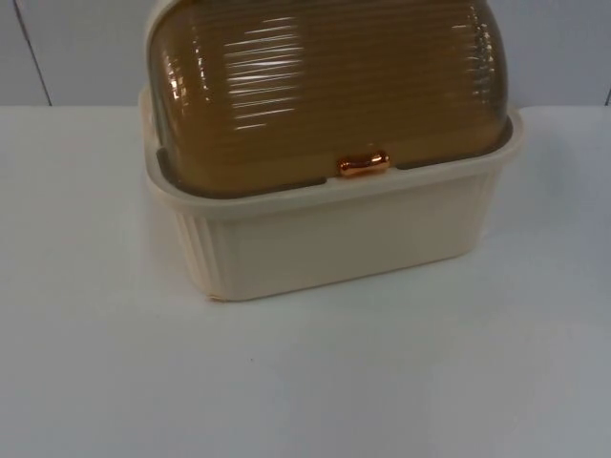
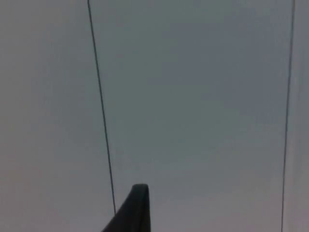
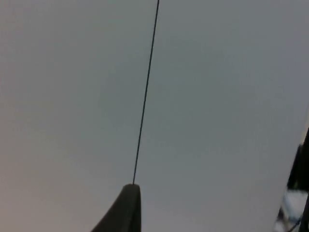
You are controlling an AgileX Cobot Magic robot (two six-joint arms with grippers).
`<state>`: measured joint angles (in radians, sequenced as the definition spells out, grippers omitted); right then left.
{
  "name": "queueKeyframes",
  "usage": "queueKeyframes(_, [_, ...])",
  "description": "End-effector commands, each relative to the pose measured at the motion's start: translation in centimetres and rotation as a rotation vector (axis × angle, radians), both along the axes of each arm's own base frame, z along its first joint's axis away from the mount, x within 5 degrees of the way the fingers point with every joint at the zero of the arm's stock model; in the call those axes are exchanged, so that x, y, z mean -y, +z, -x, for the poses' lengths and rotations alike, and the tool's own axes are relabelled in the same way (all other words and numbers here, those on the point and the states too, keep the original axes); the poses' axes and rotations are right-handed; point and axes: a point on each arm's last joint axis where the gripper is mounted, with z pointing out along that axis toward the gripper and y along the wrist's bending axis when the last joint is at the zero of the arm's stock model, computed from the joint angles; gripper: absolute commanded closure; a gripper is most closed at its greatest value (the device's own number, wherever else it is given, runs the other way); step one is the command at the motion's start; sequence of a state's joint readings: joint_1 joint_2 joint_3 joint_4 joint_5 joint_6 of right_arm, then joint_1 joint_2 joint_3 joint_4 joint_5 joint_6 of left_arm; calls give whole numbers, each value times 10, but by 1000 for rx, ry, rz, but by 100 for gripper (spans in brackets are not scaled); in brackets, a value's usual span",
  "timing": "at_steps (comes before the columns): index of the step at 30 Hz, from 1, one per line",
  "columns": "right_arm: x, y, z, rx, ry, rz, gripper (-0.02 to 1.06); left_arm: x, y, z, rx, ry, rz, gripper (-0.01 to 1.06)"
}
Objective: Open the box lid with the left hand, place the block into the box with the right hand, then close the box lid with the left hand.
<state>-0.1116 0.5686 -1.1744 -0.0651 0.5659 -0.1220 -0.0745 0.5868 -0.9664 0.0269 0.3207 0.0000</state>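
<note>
A cream box (image 1: 353,239) with ribbed walls stands at the back middle of the table in the top view. Its amber see-through domed lid (image 1: 325,86) is down, resting on the rim. A small copper handle (image 1: 363,163) sits at the lid's front edge. Through the ribbed lid I cannot make out what is inside. My left gripper (image 2: 137,205) faces the grey partition wall (image 2: 193,96), away from the box. My right gripper (image 3: 126,205) also faces that wall (image 3: 217,96). Both arms are moving.
The white table top (image 1: 286,382) spreads in front of the box and to both its sides. The grey partition wall (image 1: 57,48) rises right behind the box. Thin dark seams (image 2: 101,106) run down the wall panels.
</note>
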Motion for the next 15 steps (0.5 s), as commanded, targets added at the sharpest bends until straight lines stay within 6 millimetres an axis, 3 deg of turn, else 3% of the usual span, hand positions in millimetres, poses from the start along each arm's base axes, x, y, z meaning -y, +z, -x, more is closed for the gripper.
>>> queueKeyframes(1, [-2,3,21,71,-4,26,0,-2,8,29,107,-8,12,1])
queueKeyframes(4, [-5,1,41,88,111,15,0,-6,5,66,135,18,-21,1])
queueKeyframes(5, [-5,1,41,88,111,15,0,-6,5,66,135,18,-21,1])
queueKeyframes(8, [-3,-13,61,1,256,0,0,-9,-8,94,71,21,-11,1])
queueKeyframes(15, [8,-13,101,154,320,6,0,-10,-8,123,145,1,19,1])
